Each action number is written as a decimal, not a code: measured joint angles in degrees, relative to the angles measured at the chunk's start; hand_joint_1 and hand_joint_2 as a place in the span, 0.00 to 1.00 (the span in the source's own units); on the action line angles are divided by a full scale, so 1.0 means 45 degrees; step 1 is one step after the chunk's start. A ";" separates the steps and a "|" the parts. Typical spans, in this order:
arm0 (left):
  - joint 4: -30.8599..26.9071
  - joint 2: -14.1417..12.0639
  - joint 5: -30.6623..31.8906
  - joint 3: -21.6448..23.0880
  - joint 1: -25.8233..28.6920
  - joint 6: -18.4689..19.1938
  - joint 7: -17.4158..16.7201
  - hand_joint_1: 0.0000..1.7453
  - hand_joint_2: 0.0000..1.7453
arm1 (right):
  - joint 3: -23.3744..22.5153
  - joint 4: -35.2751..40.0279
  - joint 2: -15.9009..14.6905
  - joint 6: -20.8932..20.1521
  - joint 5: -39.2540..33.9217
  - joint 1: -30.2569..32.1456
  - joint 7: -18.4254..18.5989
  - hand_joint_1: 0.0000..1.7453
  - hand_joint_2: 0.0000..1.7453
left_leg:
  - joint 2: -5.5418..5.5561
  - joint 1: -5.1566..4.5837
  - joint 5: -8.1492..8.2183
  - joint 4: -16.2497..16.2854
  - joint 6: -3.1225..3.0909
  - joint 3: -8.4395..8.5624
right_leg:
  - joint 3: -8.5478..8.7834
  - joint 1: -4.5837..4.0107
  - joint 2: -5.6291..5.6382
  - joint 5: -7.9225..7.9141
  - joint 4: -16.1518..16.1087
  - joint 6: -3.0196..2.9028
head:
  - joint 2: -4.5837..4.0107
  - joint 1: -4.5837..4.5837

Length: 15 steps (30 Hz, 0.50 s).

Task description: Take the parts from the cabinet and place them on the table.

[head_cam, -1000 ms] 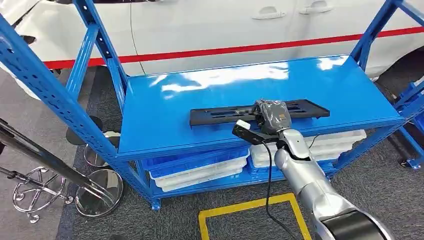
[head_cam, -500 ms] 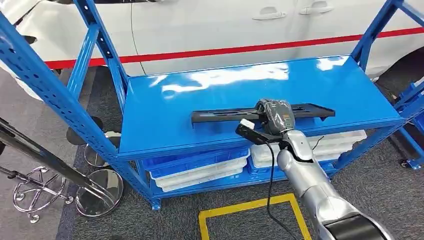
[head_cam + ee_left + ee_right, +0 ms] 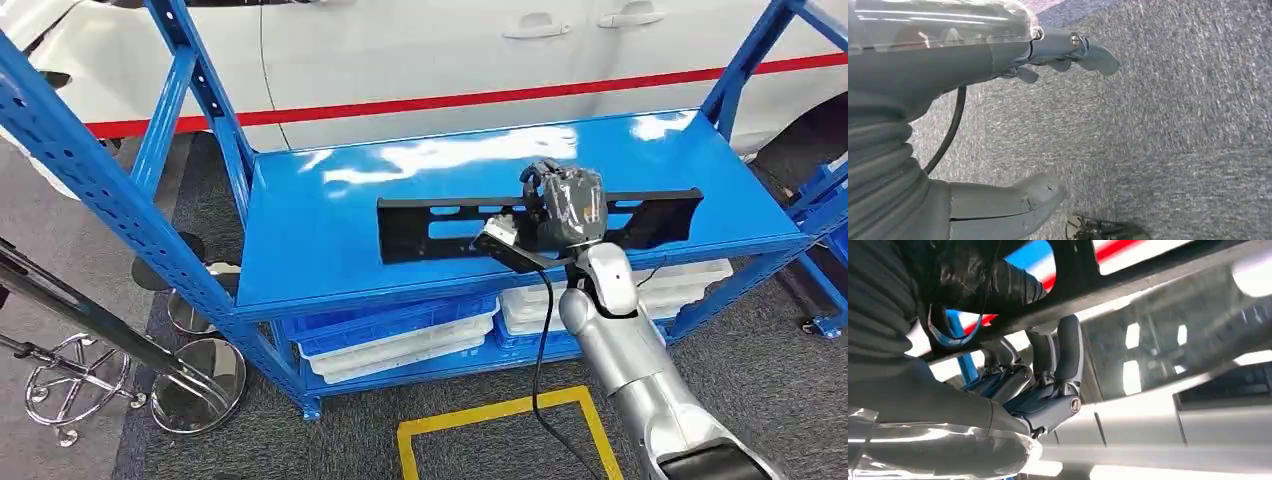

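The left hand [image 3: 948, 120] is hanging over grey carpet [image 3: 1173, 125], holding nothing. Its fingers [image 3: 1083, 47] are lying spread away from the thick grey thumb [image 3: 1013, 202], with open carpet showing in the gap between them. A clear plastic sleeve [image 3: 938, 25] is covering the back of the hand, and a ribbed grey cover [image 3: 878, 165] is wrapping the wrist. A black cable [image 3: 950, 132] is curving along beside the palm. Near the thumb tip, a dark, partly shiny thing [image 3: 1105, 230] is lying on the carpet, too cut off to identify.
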<state>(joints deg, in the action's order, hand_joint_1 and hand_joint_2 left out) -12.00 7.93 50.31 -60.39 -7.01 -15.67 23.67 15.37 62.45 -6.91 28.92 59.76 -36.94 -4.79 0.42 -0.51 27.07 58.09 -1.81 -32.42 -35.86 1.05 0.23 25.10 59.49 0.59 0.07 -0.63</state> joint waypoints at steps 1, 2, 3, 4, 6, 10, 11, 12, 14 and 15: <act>0.0000 0.0000 0.0000 0.0000 0.0000 -0.0005 -0.0010 0.00 1.00 | 0.0000 0.0044 0.0000 0.0000 0.0010 -0.0004 0.0000 1.00 1.00 | 0.0000 0.0000 0.0000 0.0000 0.0000 -0.0001 | 0.0000 0.0000 0.0000 0.0000 0.0000 0.0000 | 0.0000 0.0000; 0.0000 0.0000 -0.0005 -0.0005 0.0000 -0.0010 -0.0015 0.00 1.00 | 0.0000 0.0087 -0.0005 0.0000 0.0024 -0.0006 0.0005 1.00 1.00 | 0.0000 0.0000 0.0000 0.0000 0.0000 -0.0001 | -0.0001 0.0000 -0.0001 0.0000 0.0000 0.0000 | 0.0005 0.0000; 0.0000 0.0000 -0.0009 -0.0005 0.0001 -0.0019 -0.0024 0.00 1.00 | 0.0000 0.0172 -0.0009 0.0000 0.0034 -0.0012 0.0005 1.00 1.00 | 0.0000 0.0000 0.0000 0.0000 0.0000 -0.0001 | -0.0001 0.0000 -0.0002 0.0000 0.0000 0.0000 | 0.0005 0.0000; 0.0000 0.0000 -0.0019 -0.0005 0.0006 -0.0044 -0.0068 0.00 1.00 | 0.0000 0.0442 -0.0010 0.0000 0.0112 -0.0050 0.0014 1.00 1.00 | 0.0001 0.0000 0.0000 0.0001 0.0000 -0.0002 | 0.0000 0.0000 -0.0003 0.0000 0.0000 0.0000 | 0.0000 0.0000; 0.0000 0.0005 -0.0097 -0.0039 0.0002 -0.0291 -0.0276 0.00 1.00 | 0.0000 0.1712 -0.0010 0.0117 0.0403 -0.0326 0.0214 1.00 1.00 | 0.0000 0.0000 -0.0001 0.0000 0.0000 -0.0001 | 0.0001 0.0000 -0.0003 0.0000 0.0000 0.0000 | 0.0000 0.0000; 0.0000 0.0005 -0.0112 -0.0092 0.0000 -0.0379 -0.0335 0.00 1.00 | 0.0005 0.2384 -0.0010 0.0126 0.0510 -0.0495 0.0238 1.00 1.00 | 0.0001 0.0000 0.0000 0.0001 0.0000 -0.0003 | 0.0001 0.0001 -0.0004 0.0000 0.0000 0.0000 | 0.0005 0.0000; 0.0000 0.0005 -0.0112 -0.0092 -0.0001 -0.0379 -0.0335 0.00 1.00 | 0.0005 0.2510 -0.0010 0.0126 0.0519 -0.0529 0.0243 1.00 1.00 | 0.0001 0.0000 0.0000 0.0000 0.0000 -0.0003 | 0.0000 0.0001 -0.0003 0.0000 0.0000 0.0000 | 0.0000 0.0000; 0.0000 0.0005 -0.0112 -0.0097 -0.0006 -0.0379 -0.0335 0.00 1.00 | 0.0005 0.2606 -0.0010 0.0126 0.0529 -0.0557 0.0243 1.00 1.00 | 0.0000 0.0000 0.0000 0.0000 0.0000 -0.0003 | 0.0001 0.0002 -0.0003 0.0000 0.0000 0.0000 | 0.0000 0.0000; 0.0000 0.0005 -0.0112 -0.0097 -0.0014 -0.0379 -0.0345 0.00 1.00 | 0.0005 0.2734 -0.0010 0.0131 0.0529 -0.0608 0.0243 1.00 1.00 | 0.0002 0.0000 0.0000 0.0001 0.0000 -0.0003 | 0.0001 0.0002 -0.0005 0.0000 0.0000 0.0000 | 0.0005 0.0000; 0.0000 0.0005 -0.0121 -0.0097 -0.0013 -0.0379 -0.0354 0.00 1.00 | 0.0000 0.2802 -0.0010 0.0141 0.0534 -0.0615 0.0243 1.00 1.00 | 0.0002 0.0000 0.0000 0.0000 0.0000 -0.0003 | 0.0003 0.0002 -0.0006 0.0000 0.0000 0.0000 | 0.0000 0.0000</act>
<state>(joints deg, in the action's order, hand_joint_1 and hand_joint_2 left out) -12.00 7.96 49.77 -60.83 -7.07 -17.38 22.08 15.37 75.06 -6.95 29.55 62.16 -39.71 -3.69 0.43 -0.51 27.06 58.09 -1.81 -32.43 -35.85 1.06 0.20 25.10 59.49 0.59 0.07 -0.63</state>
